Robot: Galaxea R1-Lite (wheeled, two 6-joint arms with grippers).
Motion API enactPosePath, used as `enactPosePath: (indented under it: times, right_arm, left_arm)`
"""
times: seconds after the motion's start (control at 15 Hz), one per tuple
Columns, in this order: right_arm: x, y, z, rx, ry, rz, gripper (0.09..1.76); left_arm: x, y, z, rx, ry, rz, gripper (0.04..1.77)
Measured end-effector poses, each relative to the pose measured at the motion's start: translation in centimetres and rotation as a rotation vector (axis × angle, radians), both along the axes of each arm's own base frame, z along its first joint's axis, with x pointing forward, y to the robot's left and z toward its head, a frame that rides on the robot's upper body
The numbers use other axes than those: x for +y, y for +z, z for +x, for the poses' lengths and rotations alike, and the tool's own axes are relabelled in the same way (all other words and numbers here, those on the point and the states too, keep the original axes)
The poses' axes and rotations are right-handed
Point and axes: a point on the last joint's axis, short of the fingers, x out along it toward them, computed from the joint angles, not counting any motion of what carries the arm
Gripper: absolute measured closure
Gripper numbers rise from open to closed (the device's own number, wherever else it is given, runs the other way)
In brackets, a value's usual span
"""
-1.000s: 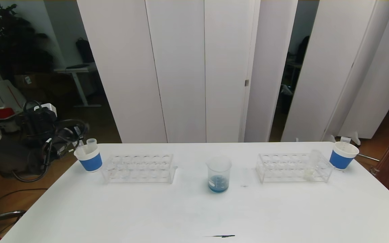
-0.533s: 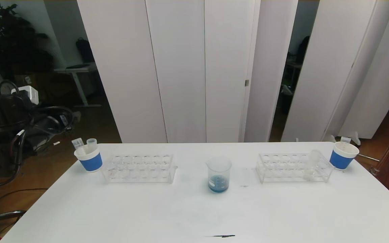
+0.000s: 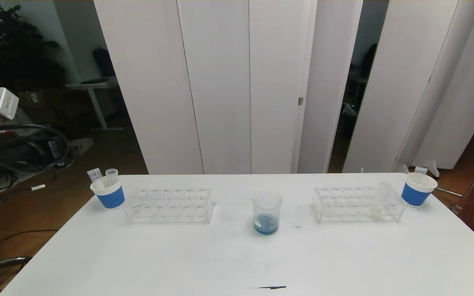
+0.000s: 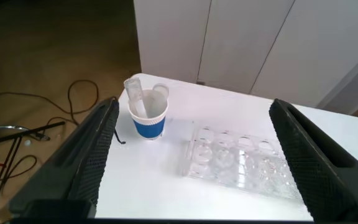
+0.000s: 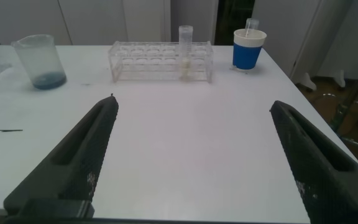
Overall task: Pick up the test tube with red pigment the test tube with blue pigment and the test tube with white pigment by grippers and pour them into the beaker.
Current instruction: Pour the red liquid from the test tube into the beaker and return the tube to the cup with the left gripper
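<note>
Head view: beaker [image 3: 266, 213] upright mid-desk [image 3: 237, 263], shallow blue liquid in the bottom. Landmark for all entries below: beaker.

- Left of beaker, near: clear left rack [image 3: 168, 204], slots without tubes.
- Farther left, just beyond that rack: left paper cup [image 3: 108, 193], blue band, two clear tubes standing in it; contents not discernible.
- Right of beaker, near: clear right rack [image 3: 358, 203], holding test tube with white pigment [image 3: 379, 201] toward its far-from-beaker end, pale liquid at the bottom.
- Farther right, just beyond that rack: right paper cup [image 3: 417, 189], one tube inside.
- Nearer the robot than beaker: small dark mark [image 3: 270, 287] on the desk top.
- Well left of beaker, off the desk: left gripper [image 4: 194, 149], raised above the left paper cup and left rack; jaws wide apart, nothing between.
- Right of beaker, nearer the robot: right gripper [image 5: 191, 146], low over bare desk; jaws wide apart, nothing between.
</note>
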Motion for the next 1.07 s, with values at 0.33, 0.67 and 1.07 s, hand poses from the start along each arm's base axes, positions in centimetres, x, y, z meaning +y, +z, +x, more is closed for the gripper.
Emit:
enactPosePath:
  times: [0.33,0.67,1.07]
  right_arm:
    - [0.0,0.0,0.0,0.0,0.0,0.0,0.1]
    - [0.0,0.0,0.0,0.0,0.0,0.0,0.1]
    - [0.0,0.0,0.0,0.0,0.0,0.0,0.1]
  left_arm:
    - [-3.0,2.4,-8.8,0.02,-0.16,0.002,0.08]
    - [-3.7,0.4,-17.4,-0.05,-0.284,0.052,0.08]
    - [-3.9,-6.2,-24.0,-0.121,-0.326,0.072,0.08]
